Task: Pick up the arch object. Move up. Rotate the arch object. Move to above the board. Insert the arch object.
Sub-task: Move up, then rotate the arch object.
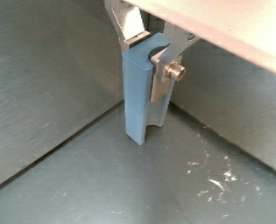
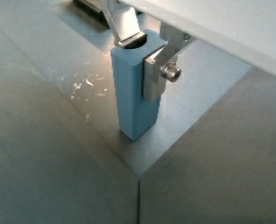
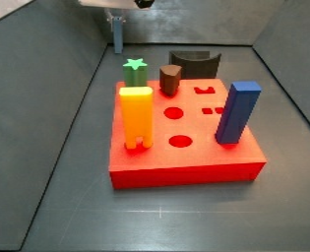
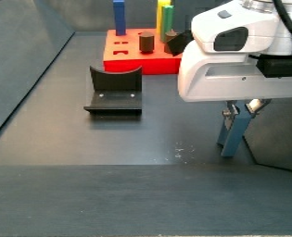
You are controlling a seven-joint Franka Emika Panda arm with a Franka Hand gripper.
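Over by the corner where the grey floor meets the wall, my gripper (image 4: 240, 117) hangs low, well apart from the board (image 3: 184, 162). Its jaws stand narrow, and a pale blue bar (image 1: 144, 92) sits upright between them. In both wrist views the silver fingers (image 2: 160, 68) press on its sides, so I think it is being held. The bar's bottom end is on the floor or just above it.

The arch object (image 3: 194, 61) is between the jaws. I think it is the pale blue bar with the round groove, held in the gripper. It sits away from where the dark fixture (image 4: 113, 104) stands, and I can tell the two apart. In the gripper it is across the open floor from the board. Its long side seems to stand upright.

The board is thick, red and smooth, with round and odd-shaped holes. A tall orange block (image 3: 136, 118), a blue block (image 3: 237, 111), a green star peg (image 3: 135, 67) and a brown round peg (image 3: 170, 78) stand in it. The arch object looks pale blue, hard and smooth. The floor has small shiny scratches near the bar.

I think the jaws must keep hold of the blue bar first. Then they must carry the arch up.
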